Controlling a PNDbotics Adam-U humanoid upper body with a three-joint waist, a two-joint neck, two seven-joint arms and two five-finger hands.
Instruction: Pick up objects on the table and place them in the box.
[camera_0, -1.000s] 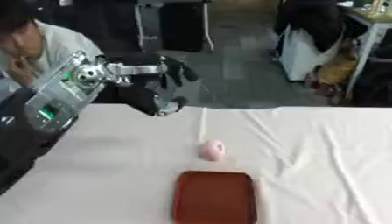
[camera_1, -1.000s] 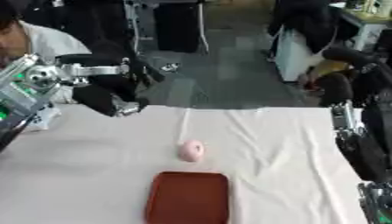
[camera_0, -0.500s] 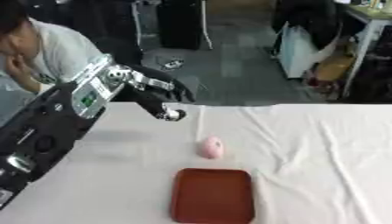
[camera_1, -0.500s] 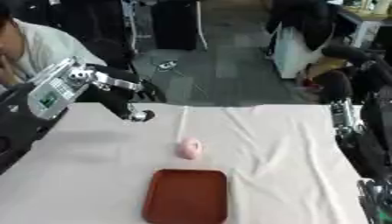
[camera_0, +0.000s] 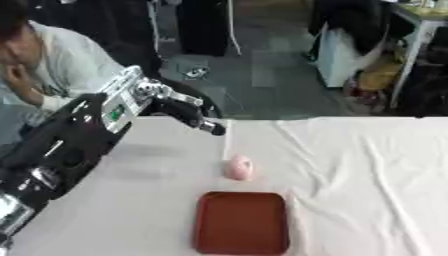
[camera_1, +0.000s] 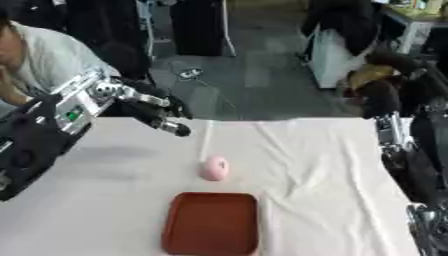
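Your left hand (camera_0: 188, 112) hangs above the far left part of the worktop (camera_0: 350, 170). Its fingers (camera_0: 210, 128) are stretched out and hold nothing. A small pink thing (camera_0: 237, 167) lies near the middle of the white-covered worktop, below and just to the right of that hand, not touching it. The flat red-brown box (camera_0: 241, 222) sits at the near edge, just in front of the pink thing. Your right hand (camera_1: 382, 100) shows by the far right edge, and you cannot tell how its fingers are.
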